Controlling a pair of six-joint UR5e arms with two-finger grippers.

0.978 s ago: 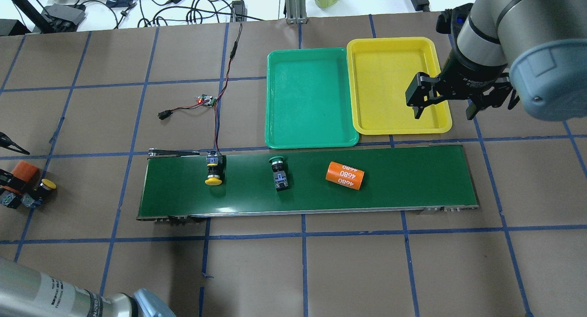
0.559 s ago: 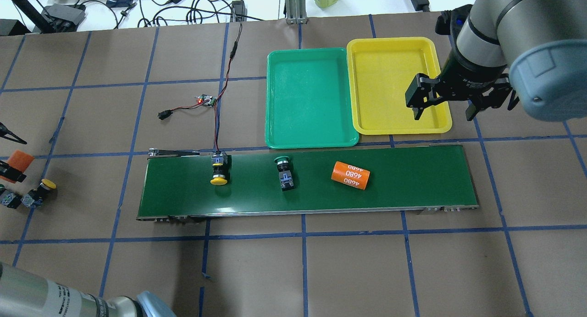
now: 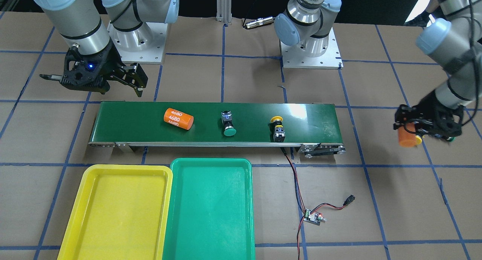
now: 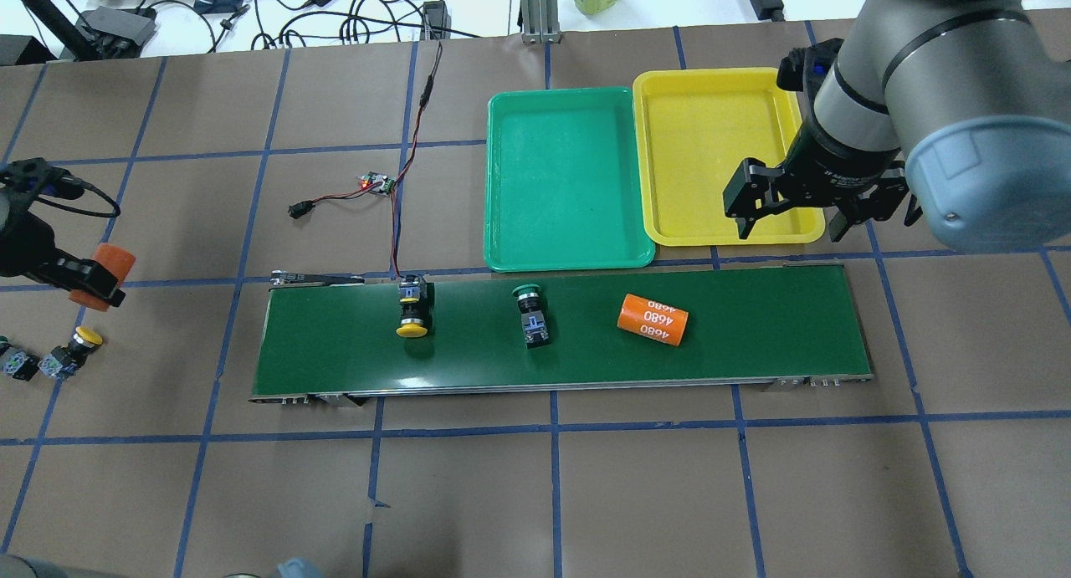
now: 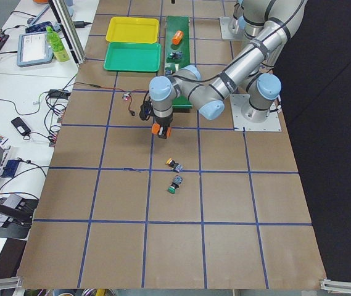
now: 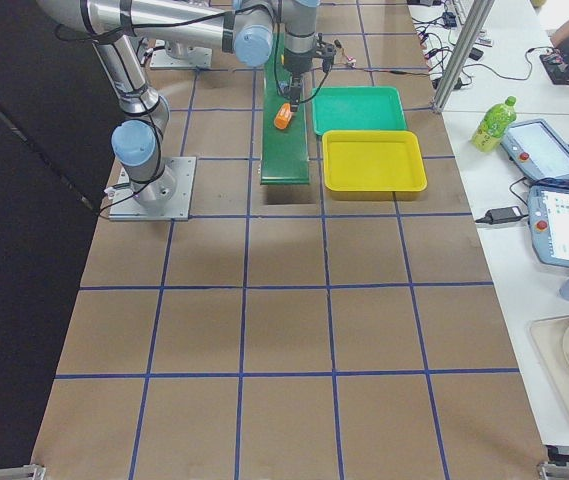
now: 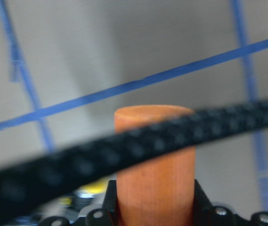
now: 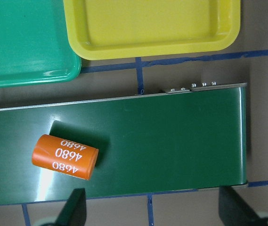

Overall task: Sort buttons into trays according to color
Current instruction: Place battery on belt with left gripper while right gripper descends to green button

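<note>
Four buttons, likely light and rigid, best pinched across the blocky body: a yellow button (image 4: 412,312) and green button (image 4: 530,317) lie on the belt (image 4: 753,335), and a second yellow button (image 4: 74,345) and second green button (image 5: 173,187) lie on the surface (image 4: 586,494) at left. A green tray (image 4: 569,176) and yellow tray (image 4: 703,143) lie beyond. The left hand (image 4: 90,280) pinches an orange cylinder (image 4: 110,263), with a second cylinder (image 4: 653,319) on the belt. The right hand (image 4: 788,225) hovers spread.

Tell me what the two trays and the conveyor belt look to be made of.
The yellow tray looks like moulded plastic: uniform colour, rounded corners, soft sheen. The green tray looks the same. The conveyor belt seems a rubbery or PVC sheet, semi-gloss, with a glare patch; its side rail looks like bare metal.
</note>
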